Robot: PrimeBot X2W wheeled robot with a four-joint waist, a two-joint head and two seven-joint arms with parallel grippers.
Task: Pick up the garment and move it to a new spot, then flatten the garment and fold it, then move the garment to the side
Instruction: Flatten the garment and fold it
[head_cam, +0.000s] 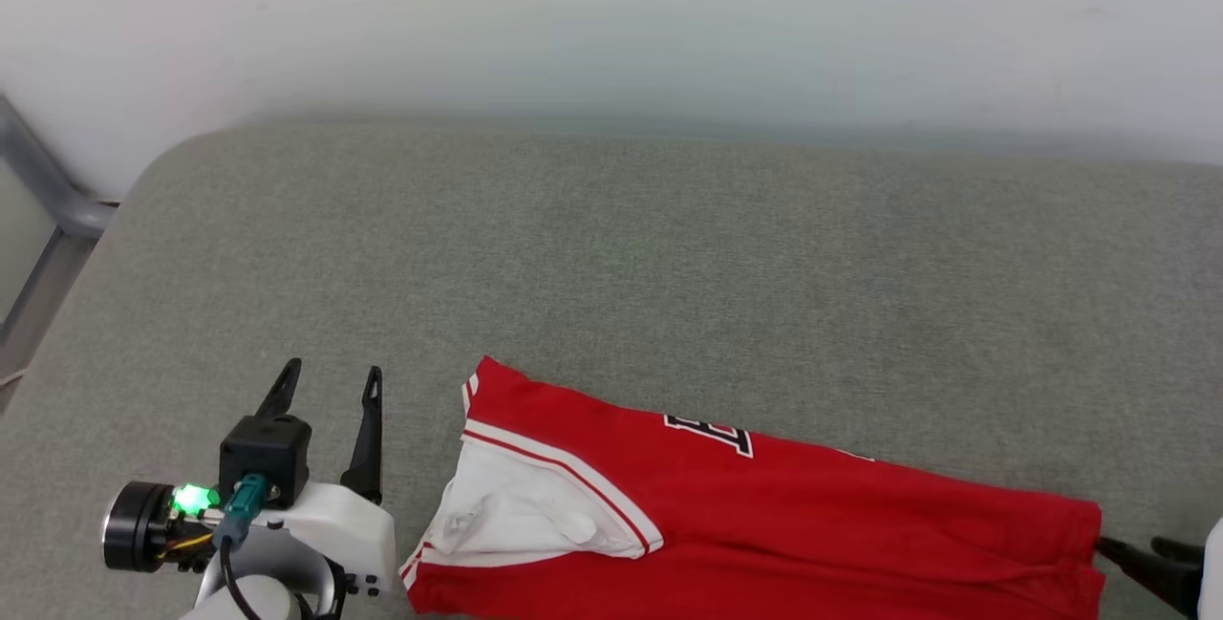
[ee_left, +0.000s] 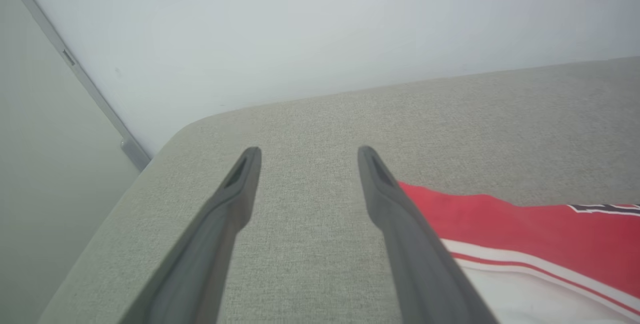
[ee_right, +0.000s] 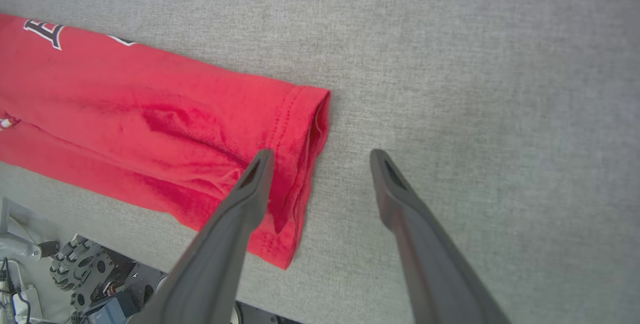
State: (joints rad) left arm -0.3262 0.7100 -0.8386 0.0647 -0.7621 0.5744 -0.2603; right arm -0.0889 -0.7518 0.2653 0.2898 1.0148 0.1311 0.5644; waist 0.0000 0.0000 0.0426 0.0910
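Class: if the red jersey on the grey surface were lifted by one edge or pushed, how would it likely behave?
The jersey would probably droop limply: soft creases run near its hem. It looks thin, so likely light. Pushed over the textured grey surface, it would probably bunch rather than slide.

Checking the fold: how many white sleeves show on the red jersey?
0. The white on the folded red jersey-style shirt, at its end nearest the left gripper, is its inside, seen through the neck opening.
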